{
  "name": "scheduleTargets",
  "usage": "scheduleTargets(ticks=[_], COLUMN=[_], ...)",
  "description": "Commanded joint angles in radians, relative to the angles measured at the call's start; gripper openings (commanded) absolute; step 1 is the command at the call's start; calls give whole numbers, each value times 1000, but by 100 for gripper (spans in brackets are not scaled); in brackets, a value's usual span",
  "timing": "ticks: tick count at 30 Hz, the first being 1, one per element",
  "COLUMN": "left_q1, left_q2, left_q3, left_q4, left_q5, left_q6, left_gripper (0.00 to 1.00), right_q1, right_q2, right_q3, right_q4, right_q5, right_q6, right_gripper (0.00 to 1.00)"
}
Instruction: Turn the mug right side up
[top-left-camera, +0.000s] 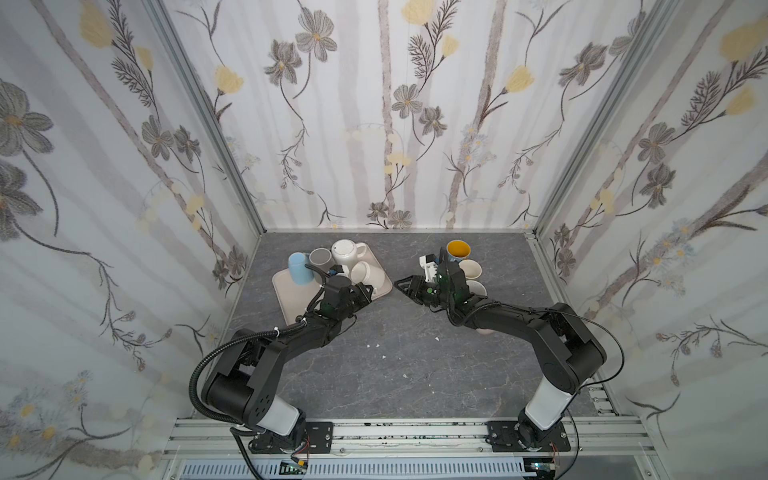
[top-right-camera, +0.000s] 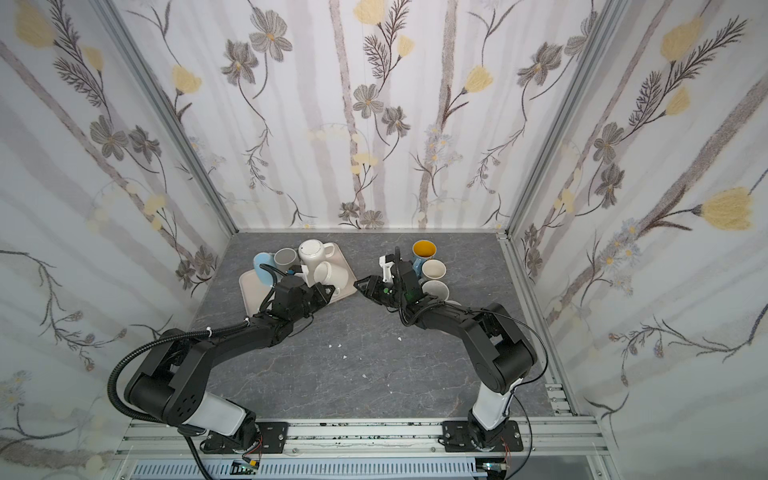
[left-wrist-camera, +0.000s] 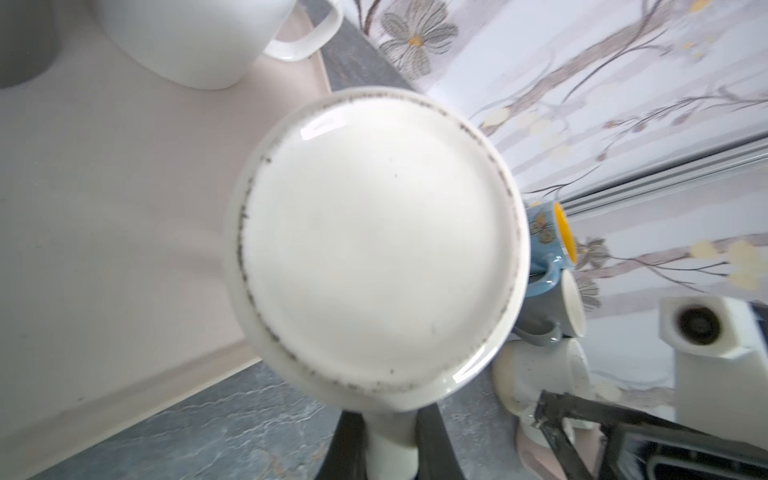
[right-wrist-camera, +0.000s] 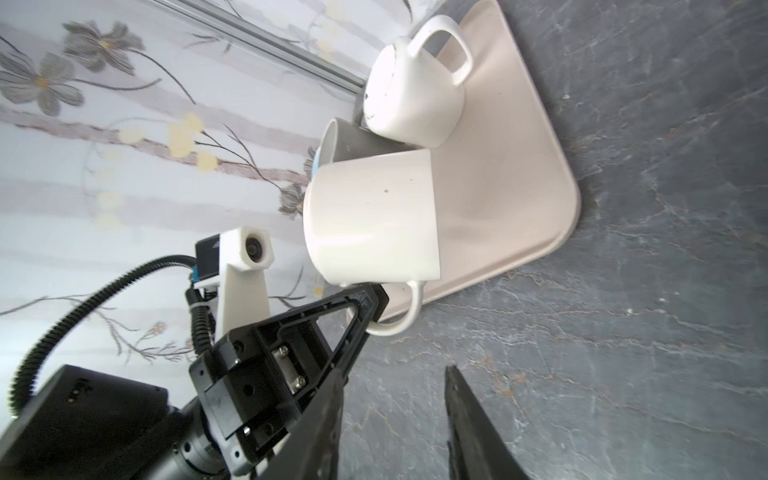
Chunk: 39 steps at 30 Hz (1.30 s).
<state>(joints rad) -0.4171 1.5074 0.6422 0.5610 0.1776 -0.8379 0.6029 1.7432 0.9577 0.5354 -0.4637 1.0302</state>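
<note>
White mug over the beige tray, on the tray's near right part, mouth turned down toward it
- Left wrist view: flat base of the mug faces the camera, scuffed dark ring round the foot
- Cannot tell whether the rim rests on the tray or hangs just above it

Left gripper clenched on the mug's handle; the loop sticks out past the dark fingers

Right gripper released, nothing between its jaws, grey table showing in the gap. In both top views it sits between the tray's right edge and the right-hand cups, pointing toward the tray, apart from the mug

Also on the tray, behind the mug:
- white jug, base up, big square handle
- grey cup, just beside the jug
- pale blue cup, at the left edge

Right of the table, three cups in a row: blue mug with yellow inside at the back, cream cup, white cup nearest
</note>
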Motion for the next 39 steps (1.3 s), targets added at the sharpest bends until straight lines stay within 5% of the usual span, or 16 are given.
scheduleTargets(ticks=[1, 8, 24, 28, 34, 37, 39], left_q1=[0, -11, -73, -92, -94, -93, -90], left_q2=[-18, -10, -30, -23, -14, -23, -40], left_q3=[-40, -94, -82, -57, -42, -49, -48], left_q4=[387, 677, 801, 807, 766, 723, 666], left_q5=[63, 107, 87, 99, 115, 113, 115], left_q6=[-127, -267, -333, -344, -340, -321, -298], left_gripper=[0, 0, 0, 0, 0, 0, 15], right_q1=[0, 0, 6, 1, -5, -16, -22], right_q2=[-15, 5, 17, 43, 98, 104, 91], right_q3=[-7, -4, 50, 70, 79, 67, 53], right_q4=[170, 348, 370, 440, 700, 733, 701], right_q5=[-35, -85, -117, -141, -183, -173, -157], right_q6=[115, 226, 300, 339, 474, 489, 461], right_gripper=[40, 41, 38, 29, 2, 0, 0])
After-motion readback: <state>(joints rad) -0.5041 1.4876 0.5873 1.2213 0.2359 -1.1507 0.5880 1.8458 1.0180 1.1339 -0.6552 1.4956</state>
